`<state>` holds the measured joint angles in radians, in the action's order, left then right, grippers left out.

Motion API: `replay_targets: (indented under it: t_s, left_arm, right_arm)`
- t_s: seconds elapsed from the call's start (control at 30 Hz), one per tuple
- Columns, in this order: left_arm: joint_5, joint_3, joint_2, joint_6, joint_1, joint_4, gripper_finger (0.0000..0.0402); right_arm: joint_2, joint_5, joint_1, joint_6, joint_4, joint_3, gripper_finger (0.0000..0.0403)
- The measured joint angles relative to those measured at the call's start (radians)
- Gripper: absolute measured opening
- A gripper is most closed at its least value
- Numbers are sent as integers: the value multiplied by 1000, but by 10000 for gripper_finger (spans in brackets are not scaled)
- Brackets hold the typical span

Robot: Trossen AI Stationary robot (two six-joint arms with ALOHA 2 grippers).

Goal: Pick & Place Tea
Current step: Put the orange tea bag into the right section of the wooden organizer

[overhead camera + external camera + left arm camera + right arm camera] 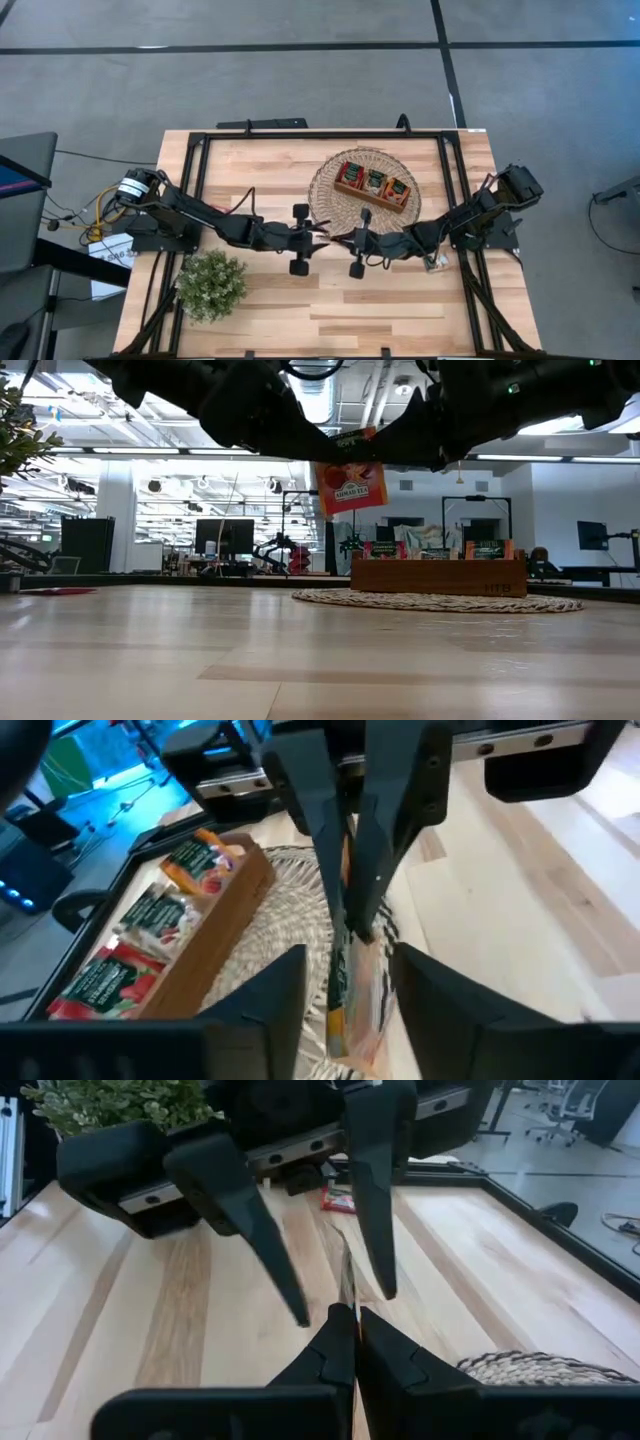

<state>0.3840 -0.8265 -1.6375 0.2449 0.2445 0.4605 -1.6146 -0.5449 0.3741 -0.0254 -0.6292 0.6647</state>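
Pale plank table (400,300) | right gripper (355,1342) jaws clamp flat red sachet (351,484) | left gripper (345,965) jaws released

Two robot arms are reaching over one wooden table (400,310). One tea bag (351,482) is hanging in the air. One wooden tray (373,186) is sitting on one round woven mat (330,190), showing three groups of tea packets. One green plant (212,284) is standing on the table.

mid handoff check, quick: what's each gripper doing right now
Left gripper: open, fingers apart on either side of the flat red tea sachet, not gripping it.
Right gripper: shut on the sachet, held above the table.
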Motion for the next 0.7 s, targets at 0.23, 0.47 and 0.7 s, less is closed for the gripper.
replay_targets:
  t_s: [0.23,0.47,0.7]
  left_arm:
    - [6,0,0,1,0,-8,40]
    - [9,0,0,9,7,-35,2]
    - [25,0,0,-29,8,-111,0]
  right_arm:
    - [0,-1,12,1,2,0,0]
    - [0,-4,11,9,18,2,0]
    - [62,-28,0,-18,398,103,74]
